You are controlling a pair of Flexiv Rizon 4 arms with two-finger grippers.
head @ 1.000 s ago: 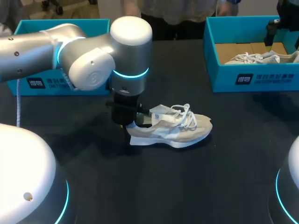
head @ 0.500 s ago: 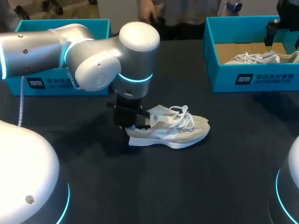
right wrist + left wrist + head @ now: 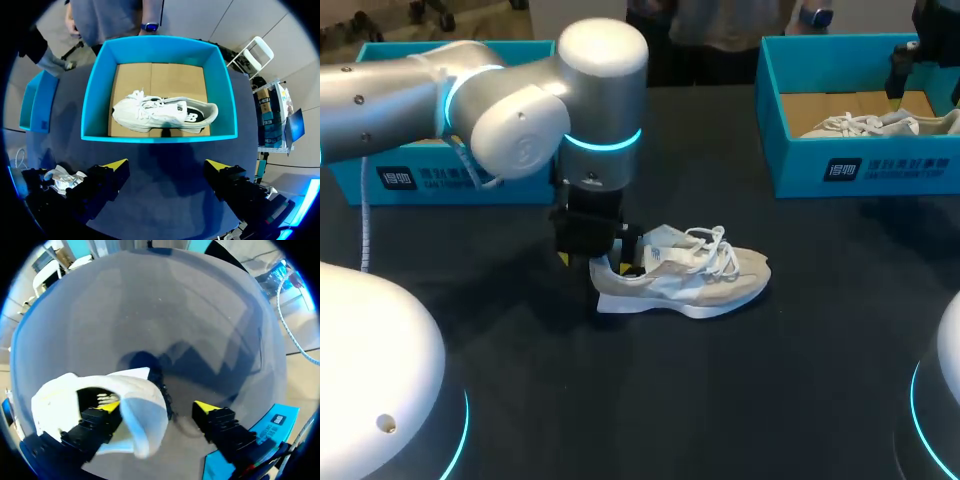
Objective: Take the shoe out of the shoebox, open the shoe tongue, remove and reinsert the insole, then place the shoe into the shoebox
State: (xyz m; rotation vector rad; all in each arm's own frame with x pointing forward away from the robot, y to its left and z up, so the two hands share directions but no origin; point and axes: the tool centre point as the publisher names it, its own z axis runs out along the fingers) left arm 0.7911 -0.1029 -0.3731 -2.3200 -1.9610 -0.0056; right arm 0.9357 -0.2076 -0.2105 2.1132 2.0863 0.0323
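Two shoes; left box [image 3: 410, 180], right box [image 3: 840, 165].
Table shoe [image 3: 690, 275] at left gripper [image 3: 156, 408], fingers apart; boxed shoe [image 3: 162, 114] below right gripper [image 3: 167, 164], apart.

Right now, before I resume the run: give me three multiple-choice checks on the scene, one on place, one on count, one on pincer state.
1. Where does the beige lace-up sneaker by the left arm lie?
A) on the black table
B) in a shoebox
C) held aloft

2. How many teal cardboard shoeboxes stand on the table?
A) one
B) two
C) three

3. The right pincer is:
A) shut on a lace
B) shut on a box wall
C) open, empty

Key:
1 A: its sole rests on the table between the boxes.
2 B: one at the left, one at the right.
3 C: its fingers stand apart over the right box, touching nothing.
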